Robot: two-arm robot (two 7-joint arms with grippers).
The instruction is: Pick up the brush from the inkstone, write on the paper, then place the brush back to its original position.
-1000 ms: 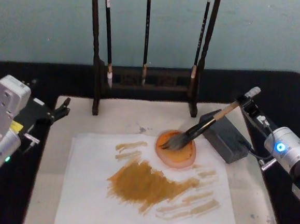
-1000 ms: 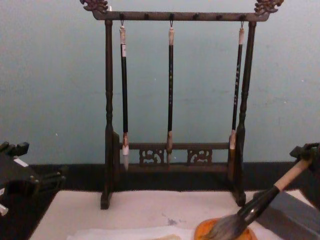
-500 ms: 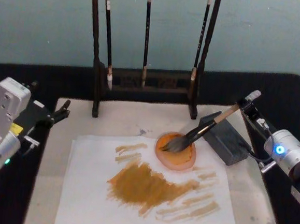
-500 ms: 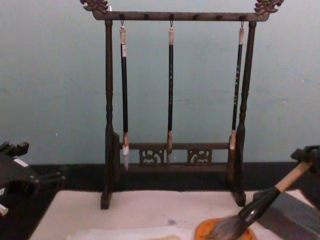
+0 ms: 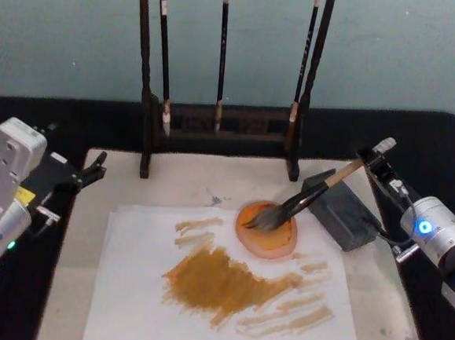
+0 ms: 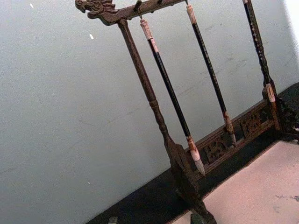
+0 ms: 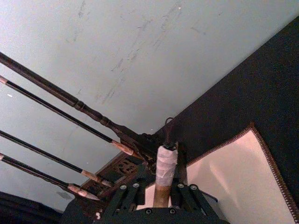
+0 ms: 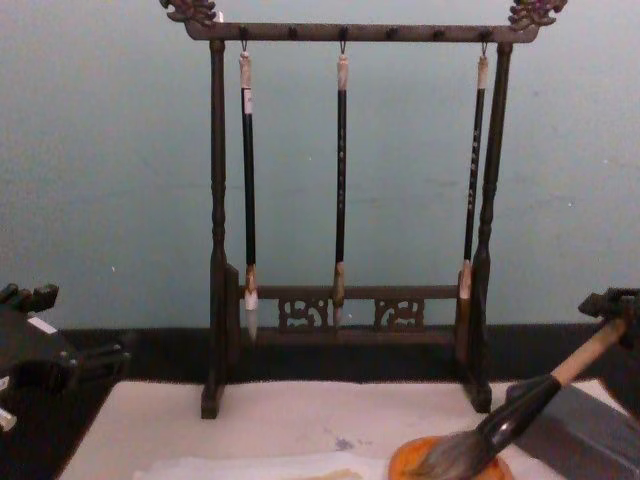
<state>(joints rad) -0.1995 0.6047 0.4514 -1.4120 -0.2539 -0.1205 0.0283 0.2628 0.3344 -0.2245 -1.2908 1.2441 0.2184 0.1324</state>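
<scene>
The brush [image 5: 312, 194] lies slanted, its bushy tip resting in the round orange inkstone [image 5: 267, 236] and its handle rising over the grey box toward the right. My right gripper [image 5: 368, 162] is shut on the handle just below the white wrapped end [image 7: 165, 164]. In the chest view the brush [image 8: 520, 410] slopes down to the inkstone [image 8: 420, 463], with the right gripper [image 8: 612, 304] at the right edge. The paper [image 5: 135, 293] lies in front of the inkstone, covered with ochre strokes. My left gripper [image 5: 94, 166] is parked open at the mat's left edge, holding nothing.
A dark wooden rack [image 5: 215, 122] with three thin hanging brushes [image 8: 341, 180] stands behind the mat [image 5: 187, 179]. The grey box [image 5: 342, 214] sits just right of the inkstone. Black tabletop [image 5: 435, 139] surrounds the mat.
</scene>
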